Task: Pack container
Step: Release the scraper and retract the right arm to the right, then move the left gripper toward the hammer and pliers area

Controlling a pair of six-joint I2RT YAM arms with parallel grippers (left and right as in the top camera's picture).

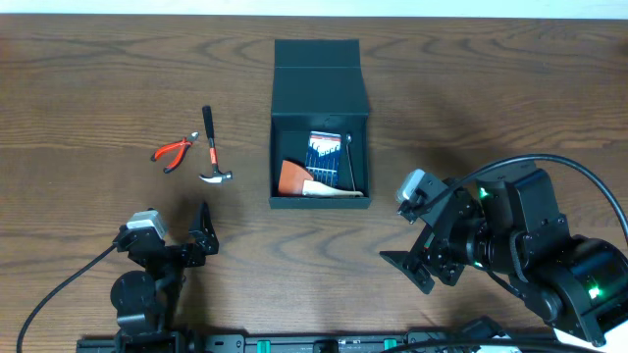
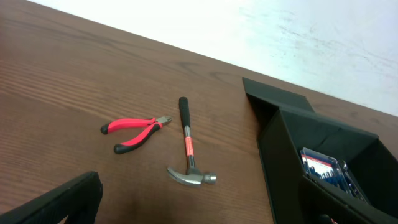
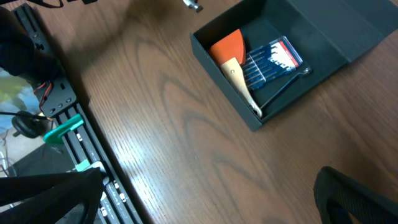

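Note:
The dark teal-black container [image 1: 321, 93] stands open at the table's middle, its flap lid folded back. Inside lie an orange scraper with a pale handle [image 1: 294, 177] and a blue pack of small tools [image 1: 325, 155]; both also show in the right wrist view [image 3: 233, 56]. A hammer with a black and red handle [image 1: 210, 147] and red-handled pliers [image 1: 173, 151] lie left of the container, also in the left wrist view [image 2: 188, 146]. My left gripper [image 1: 201, 235] is open and empty near the front left. My right gripper [image 1: 417, 250] is open and empty, front right of the container.
A black rail with green clips [image 3: 65, 124] runs along the table's front edge. Cables [image 1: 549, 162] loop around the right arm. A white wall [image 2: 311, 37] lies beyond the table's far edge.

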